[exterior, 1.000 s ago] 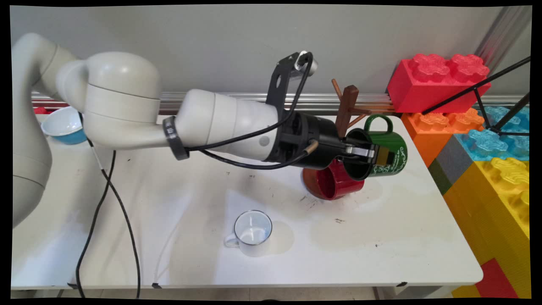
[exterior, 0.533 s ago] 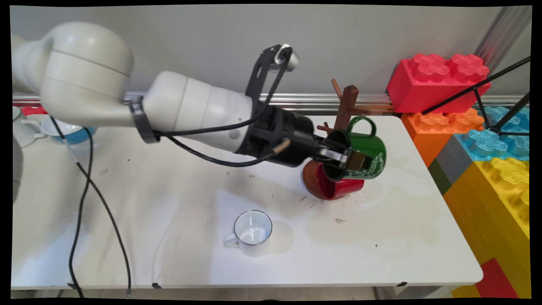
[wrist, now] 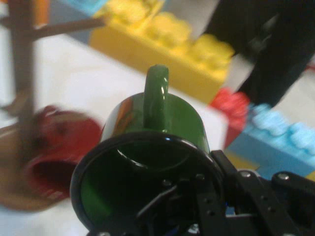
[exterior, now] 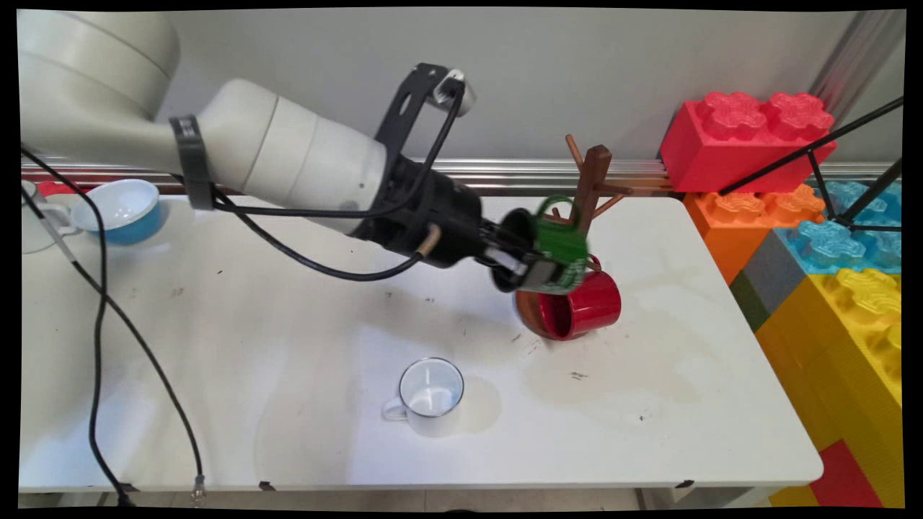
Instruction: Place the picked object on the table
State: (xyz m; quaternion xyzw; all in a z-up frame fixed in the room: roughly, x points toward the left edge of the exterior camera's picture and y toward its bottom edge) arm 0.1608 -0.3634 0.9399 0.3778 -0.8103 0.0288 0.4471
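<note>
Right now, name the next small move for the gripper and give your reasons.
Probably ease the green mug away from the wooden mug tree. The gripper grips its rim, holding it sideways, handle up, just above the red mug, which hangs by its handle from a low branch of the tree.

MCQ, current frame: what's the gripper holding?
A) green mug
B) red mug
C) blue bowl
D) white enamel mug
A: the gripper is clamped on the rim wall of the green mug, held off the table beside the wooden mug tree. The red mug hangs by its handle from a low branch of the tree, the white enamel mug stands alone near the front, and the blue bowl sits far left.
</note>
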